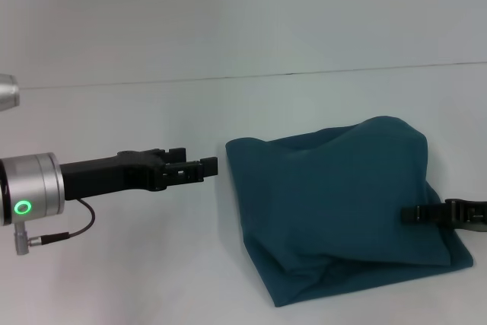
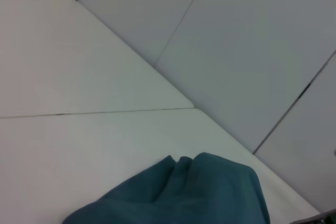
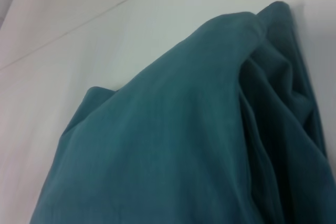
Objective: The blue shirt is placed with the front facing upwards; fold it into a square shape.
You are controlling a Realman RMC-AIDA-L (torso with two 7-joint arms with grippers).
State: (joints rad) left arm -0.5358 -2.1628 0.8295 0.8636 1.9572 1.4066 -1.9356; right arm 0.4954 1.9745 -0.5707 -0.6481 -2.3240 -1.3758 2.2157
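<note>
Head view: the blue shirt (image 1: 342, 211) lies on the white bench (image 1: 152, 264), already gathered into a rough, several-layered bundle with only plain cloth showing; no chest print or collar can be seen.
Shirt shape: the side toward the left gripper runs fairly straight, the top is humped and puffed, and the near bottom edge sags in loose layers, so it is blocky but not a flat square.
Right gripper (image 1: 426, 214): at the shirt's far side from the left gripper, its dark fingers (image 1: 415, 214) lying over the cloth edge; whether they pinch the fabric or merely rest on it I cannot tell.
Right wrist view: filled by the shirt (image 3: 173, 129), with deep creases along one side.
Left gripper (image 1: 199, 167): just beside the shirt's straight edge, apart from it, holding nothing; the fingers sit wide, far from each other.
Left wrist view: one rounded corner of the shirt (image 2: 199, 192) against the bench (image 2: 79, 140).
Progress: main folds look done; flattening the hump and squaring the sagging edge appear left.
</note>
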